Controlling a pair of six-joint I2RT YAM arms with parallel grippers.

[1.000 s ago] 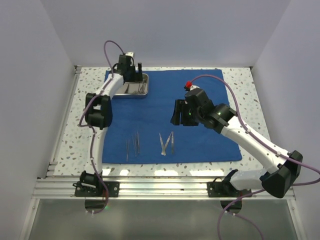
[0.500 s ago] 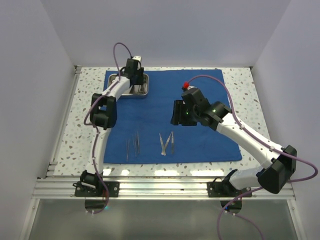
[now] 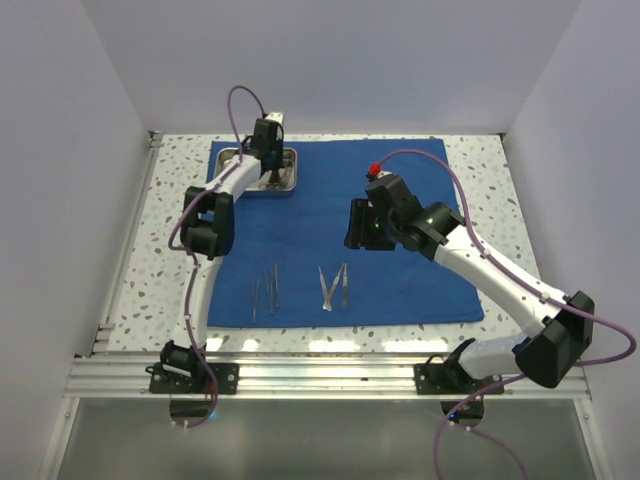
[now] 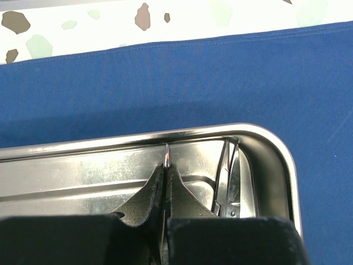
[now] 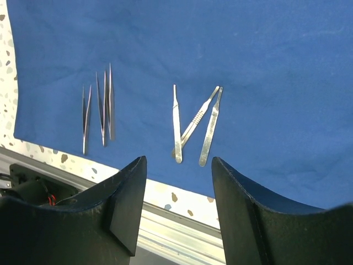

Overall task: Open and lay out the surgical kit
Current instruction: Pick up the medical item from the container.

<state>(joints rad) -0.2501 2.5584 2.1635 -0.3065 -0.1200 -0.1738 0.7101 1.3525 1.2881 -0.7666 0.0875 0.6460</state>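
My left gripper [image 4: 166, 170]: jaws pressed together inside steel tray [image 4: 268, 144], thin steel instrument [image 4: 166, 155] pinched between tips. Second instrument [image 4: 228, 176] just right of tips, against tray wall. Beyond tray rim – blue cloth [image 4: 193, 83], then speckled table [image 4: 110, 22].

My right gripper [image 5: 179, 163]: jaws apart, holding nothing, hanging above cloth. Past my fingertips – three flat steel handles [image 5: 176, 124] on cloth; tweezers [image 5: 105, 105] left of those.
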